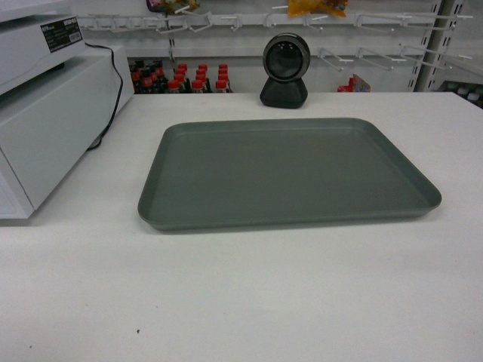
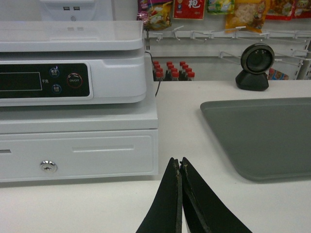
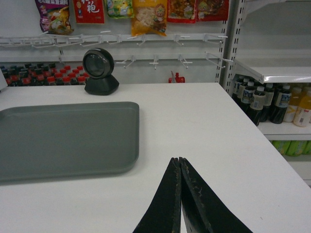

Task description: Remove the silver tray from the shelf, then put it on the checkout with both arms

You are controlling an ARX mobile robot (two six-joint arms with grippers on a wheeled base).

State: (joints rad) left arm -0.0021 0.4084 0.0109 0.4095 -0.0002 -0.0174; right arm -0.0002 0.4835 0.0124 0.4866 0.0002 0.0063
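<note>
So the silver tray is sitting flat on the checkout right now, long side running left to right across the counter, empty, with the little black scanner camera just behind its far edge and the white cash register off to its left. Looks to me like the placing part is basically done.

Neither arm has hold of anything. The left gripper has its two black fingers pressed together at the tips, nothing between them, hanging over bare counter in front of the register drawer (the one with the little lock). From there the tray lies ahead and off to the right, well apart from the fingertips. The right gripper is the mirror of that: fingers closed to a point, nothing gripped, and the tray is ahead and to its left, rounded corner nearest.

Neither arm shows up in the head view at all, so both are pulled back toward the robot. Hard to call which is closer to the tray, they look about even, one off each short end.
</note>
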